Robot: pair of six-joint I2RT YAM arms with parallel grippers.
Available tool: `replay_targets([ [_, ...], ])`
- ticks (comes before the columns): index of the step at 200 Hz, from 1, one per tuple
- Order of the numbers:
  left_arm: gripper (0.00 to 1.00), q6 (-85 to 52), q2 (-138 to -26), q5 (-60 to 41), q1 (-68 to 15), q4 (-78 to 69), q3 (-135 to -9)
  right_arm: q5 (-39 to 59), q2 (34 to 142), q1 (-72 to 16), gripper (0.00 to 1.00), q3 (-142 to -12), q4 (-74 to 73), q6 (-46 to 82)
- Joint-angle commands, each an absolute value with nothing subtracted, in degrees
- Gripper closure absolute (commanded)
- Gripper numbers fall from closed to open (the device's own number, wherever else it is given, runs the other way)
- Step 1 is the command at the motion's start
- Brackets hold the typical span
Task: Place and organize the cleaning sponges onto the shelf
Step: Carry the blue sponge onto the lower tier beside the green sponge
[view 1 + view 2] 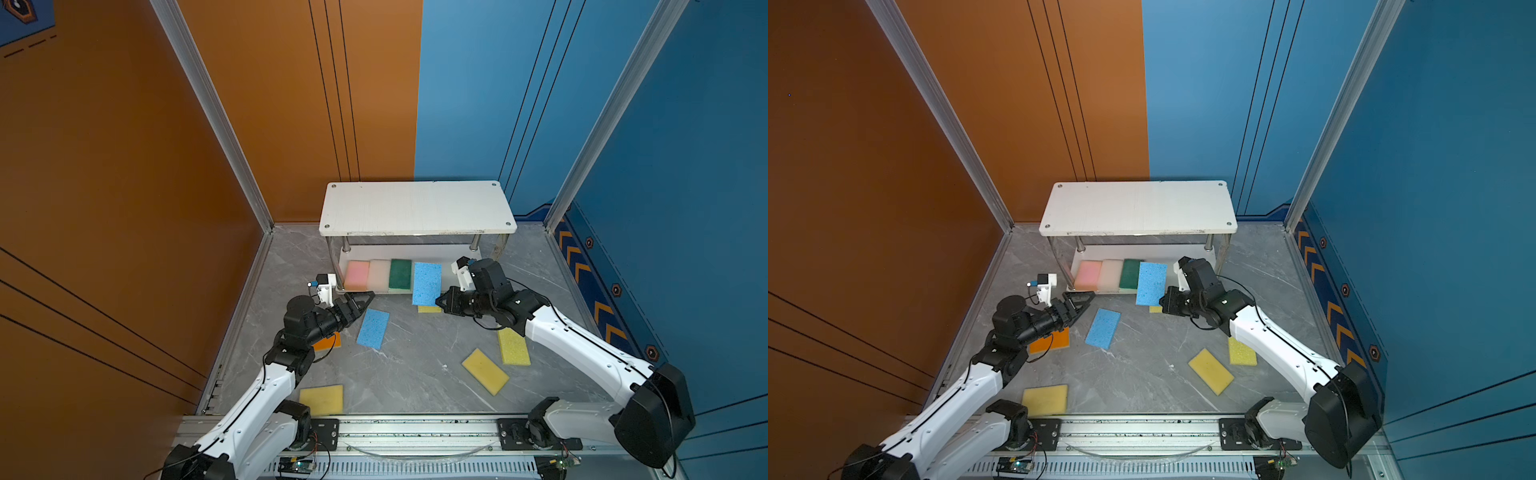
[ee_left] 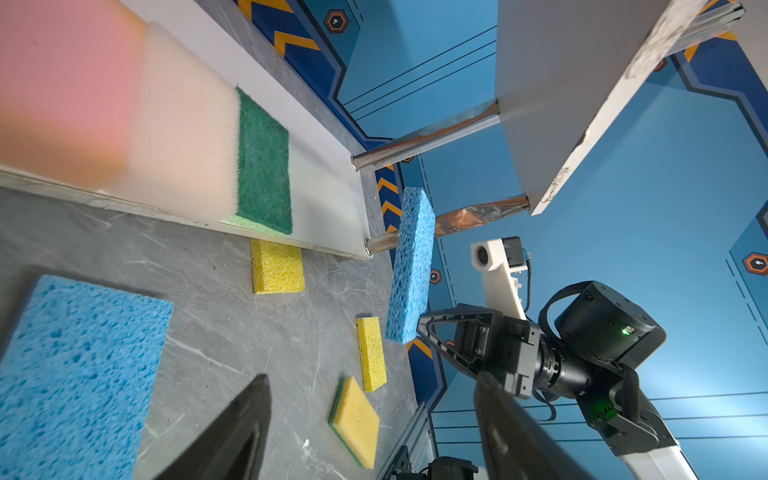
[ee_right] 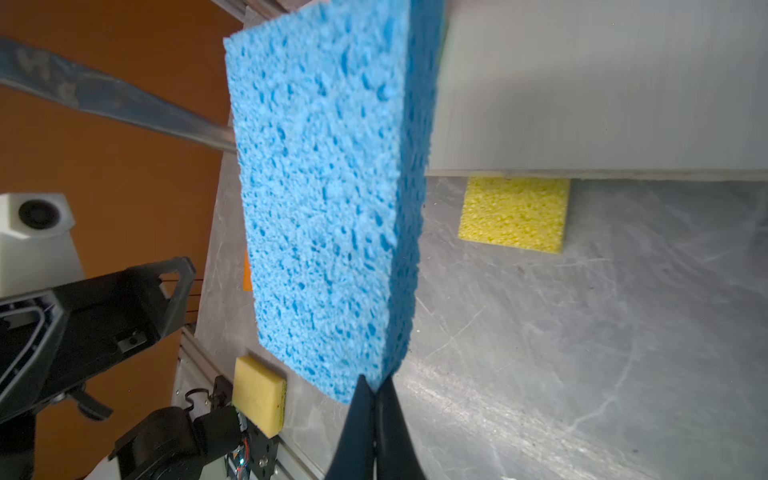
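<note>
Right claw (image 3: 374,384) is pinched tight on the near short end of a blue sponge (image 3: 328,208). It carries the sponge clear of the table (image 1: 415,374), just in front of the shelf (image 1: 415,208). Gripping the end leaves the whole length free ahead of the fingers. That looks chosen so the sponge can slide in under the shelf's top board without the claw following it far.

On the shelf's lower board (image 2: 324,195) three sponges lie flat and side by side: the pink sponge (image 1: 356,275), the off-white sponge (image 1: 379,274) and the dark green sponge (image 1: 400,274). The row starts at the shelf's end nearest the left arm, with long sides touching, so the bare board beside the green one is probably the next slot. The held sponge's far end already overlaps the shelf's front edge there.

Left claw (image 1: 366,304) stands wide and empty in front of the shelf's near corner post, apart from everything, probably to keep out of the right arm's way.

Six sponges wait on the table in front of the shelf:
- a second blue sponge (image 1: 372,328), close to the left claw
- an orange sponge (image 1: 328,343), partly under the left arm
- a small-looking yellow sponge (image 3: 515,214), against the shelf's front edge
- three more yellow sponges (image 1: 322,400), (image 1: 485,371), (image 1: 514,347), well away from the shelf
</note>
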State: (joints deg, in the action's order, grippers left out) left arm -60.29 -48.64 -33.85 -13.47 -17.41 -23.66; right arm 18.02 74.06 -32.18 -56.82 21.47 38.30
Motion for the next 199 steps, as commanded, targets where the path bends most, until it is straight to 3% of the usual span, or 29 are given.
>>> replay_targets([
  [1,0.21,-56.6,-45.7,-33.4,-11.9,-8.0,-24.5,12.5,76.8,-31.2,1.00,-59.0,22.7,35.0],
  [73,0.18,-54.8,-39.4,-34.1,-8.8,0.1,-24.2,8.5,88.2,-27.8,1.00,-64.2,21.0,28.4],
  [199,0.17,-55.5,-36.3,-35.4,-6.1,2.8,-22.9,16.4,100.8,-25.6,1.00,-71.7,17.5,29.2],
])
